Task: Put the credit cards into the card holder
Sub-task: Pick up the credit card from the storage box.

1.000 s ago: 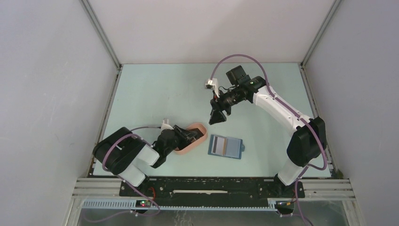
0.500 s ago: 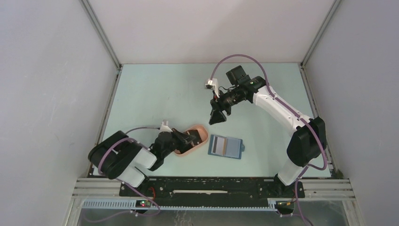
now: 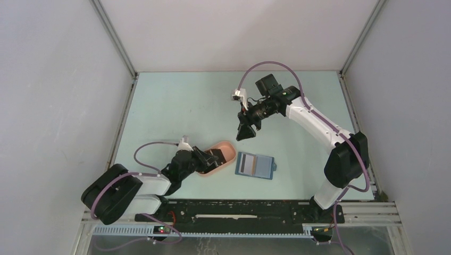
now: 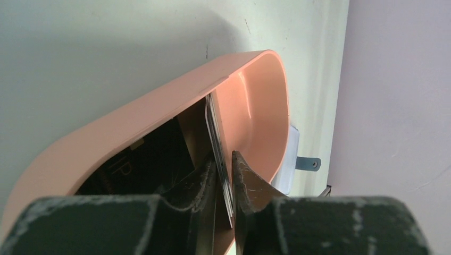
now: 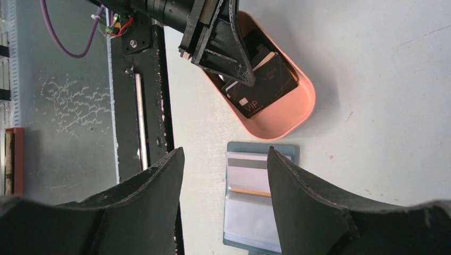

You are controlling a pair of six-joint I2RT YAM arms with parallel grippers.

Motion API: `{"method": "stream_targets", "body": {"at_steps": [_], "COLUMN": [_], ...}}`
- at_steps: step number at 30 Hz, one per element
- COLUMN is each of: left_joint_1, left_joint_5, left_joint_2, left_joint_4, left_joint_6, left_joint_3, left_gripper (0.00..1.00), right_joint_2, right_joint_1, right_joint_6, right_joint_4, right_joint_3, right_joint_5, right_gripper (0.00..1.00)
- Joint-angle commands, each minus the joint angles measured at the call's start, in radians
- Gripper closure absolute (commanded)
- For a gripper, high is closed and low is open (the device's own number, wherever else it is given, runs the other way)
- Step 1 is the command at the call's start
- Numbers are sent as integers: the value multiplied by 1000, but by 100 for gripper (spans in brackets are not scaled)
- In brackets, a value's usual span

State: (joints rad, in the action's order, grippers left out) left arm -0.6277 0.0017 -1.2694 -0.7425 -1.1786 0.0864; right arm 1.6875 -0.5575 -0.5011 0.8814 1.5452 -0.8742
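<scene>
Pinching one card (image 4: 218,135) edge-on inside the pink tray (image 4: 133,123), the left gripper (image 4: 223,160) sits just beside the wallet (image 3: 255,165); the right gripper (image 3: 245,135) hangs above with fingers spread.

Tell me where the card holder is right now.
In the top view the card holder lies open on the table, just right of the pink tray.

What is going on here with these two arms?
The left tool reaches into the pink tray and pinches one credit card on edge. The card holder lies open beside the tray, a striped card already in it. The right tool hovers open farther back, holding nothing.
</scene>
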Motion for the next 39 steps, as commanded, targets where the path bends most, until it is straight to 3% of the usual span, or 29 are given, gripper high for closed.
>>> {"method": "stream_targets", "body": {"at_steps": [1, 18, 39], "left_joint_1": [3, 5, 5], "left_joint_5": [-25, -36, -80], "left_joint_2": [14, 82, 221], "left_joint_4": [37, 39, 168], "left_joint_6": [41, 1, -7], "left_joint_3": [6, -38, -73], "left_gripper": [79, 75, 76], "right_joint_2": [1, 1, 2], "right_joint_1": [-6, -8, -16], "right_joint_6": [-17, -20, -22], "right_joint_4": [5, 6, 9], "right_joint_3": [9, 9, 10], "right_joint_5": [-19, -20, -14], "right_gripper": [33, 33, 33]}}
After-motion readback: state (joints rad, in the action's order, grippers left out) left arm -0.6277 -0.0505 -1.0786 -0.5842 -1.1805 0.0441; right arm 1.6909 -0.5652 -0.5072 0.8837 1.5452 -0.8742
